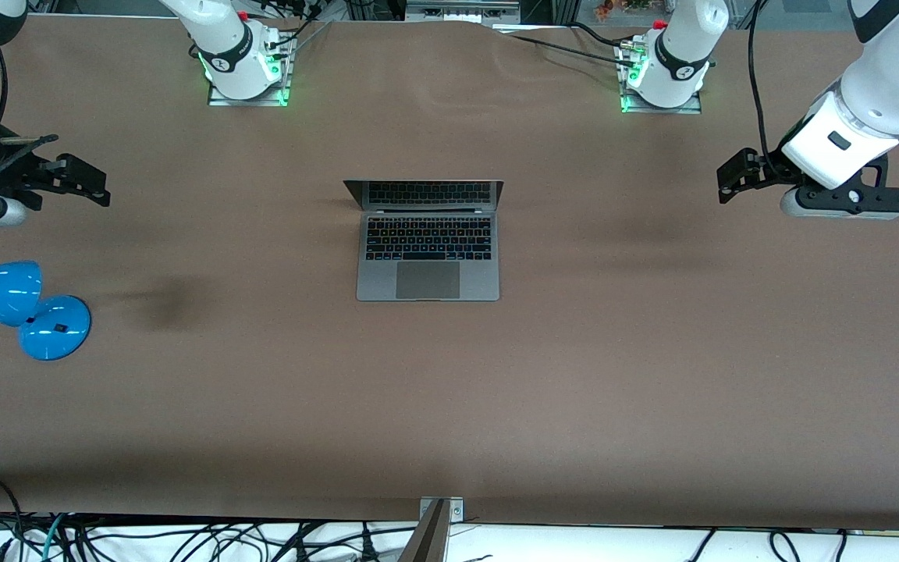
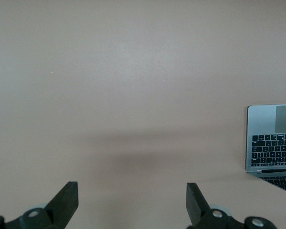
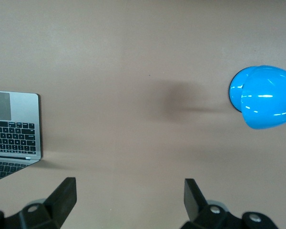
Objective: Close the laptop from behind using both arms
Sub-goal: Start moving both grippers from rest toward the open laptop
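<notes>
At the middle of the brown table point(image 1: 574, 375) the laptop point(image 1: 428, 257) lies open, its black keyboard and trackpad facing up and its screen raised on the edge toward the arms' bases, so that the keys show mirrored in it. Nothing touches it. Over the table's end on the left arm's side the left gripper point(image 1: 733, 178) hangs in the air, well apart from the laptop, with its fingers point(image 2: 66, 200) spread wide and nothing between them; the left wrist view shows bare table under them and a corner of the laptop at the picture's edge. Over the table's other end the right gripper point(image 1: 89, 181) hangs likewise, well apart from the laptop, its fingers point(image 3: 64, 195) also spread wide and holding nothing. On that same end of the table, nearer to the front camera than the right gripper, stands a blue lamp point(image 1: 24, 308) with a round base.
</notes>
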Robot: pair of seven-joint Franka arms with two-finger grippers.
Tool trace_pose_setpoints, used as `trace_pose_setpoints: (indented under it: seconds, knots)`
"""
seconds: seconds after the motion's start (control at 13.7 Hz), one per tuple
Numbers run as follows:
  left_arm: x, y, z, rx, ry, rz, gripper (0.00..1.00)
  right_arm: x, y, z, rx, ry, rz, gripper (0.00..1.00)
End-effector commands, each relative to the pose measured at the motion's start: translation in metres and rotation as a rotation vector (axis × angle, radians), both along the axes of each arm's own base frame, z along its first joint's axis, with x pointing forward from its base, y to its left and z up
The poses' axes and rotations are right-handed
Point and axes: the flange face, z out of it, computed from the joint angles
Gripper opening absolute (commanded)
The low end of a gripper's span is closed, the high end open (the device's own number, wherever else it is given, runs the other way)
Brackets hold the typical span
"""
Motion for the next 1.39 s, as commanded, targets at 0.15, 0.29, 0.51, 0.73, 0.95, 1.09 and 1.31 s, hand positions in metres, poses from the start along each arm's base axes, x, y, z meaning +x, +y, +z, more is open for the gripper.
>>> trace_pose_setpoints:
  seconds: [0.15,0.29,0.51,0.73,0.95,1.09,1.31]
  knots:
    - [-0.002,0.001,0.001,0.01,-0.009,-0.024,1.0,-0.008,0.001,0.003,0.012,-0.003,-0.015,1.0]
    - [-0.002,0.002,0.001,0.01,-0.009,-0.024,1.0,-0.007,0.001,0.004,0.012,-0.012,-0.009,1.0]
    - [-0.003,-0.002,0.001,0.002,-0.006,-0.011,1.0,-0.005,0.001,0.003,0.011,-0.012,-0.001,1.0]
    - [-0.008,-0.028,-0.006,0.008,0.016,0.001,1.0,-0.006,0.004,0.004,0.007,-0.016,0.004,1.0]
    - [-0.006,-0.048,-0.019,-0.057,0.06,0.033,1.0,-0.008,0.005,0.005,0.009,-0.016,-0.007,1.0]
    - [-0.006,-0.073,-0.035,-0.058,0.094,0.057,1.0,-0.009,0.004,0.006,0.009,-0.011,-0.007,1.0]
    - [-0.005,-0.125,-0.057,-0.051,0.13,0.074,1.0,-0.013,0.005,-0.009,0.013,0.023,0.019,1.0]
